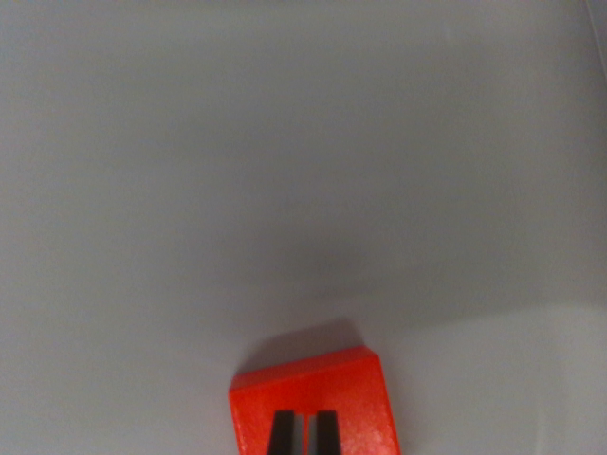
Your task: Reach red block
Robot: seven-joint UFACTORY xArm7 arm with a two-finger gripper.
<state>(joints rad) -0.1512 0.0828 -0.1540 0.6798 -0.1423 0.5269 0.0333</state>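
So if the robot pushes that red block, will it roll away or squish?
The red block has flat faces and sharp edges, so it would probably slide, not roll. It looks like hard, slightly shiny plastic, so it likely stays stiff. On the smooth grey surface it may skid easily.

No text, label, brand, number or sign can be read anywhere in the wrist view. The red block (313, 403) shows plain faces with no marking, and the grey surface (285, 171) above it in the frame is bare of any print.
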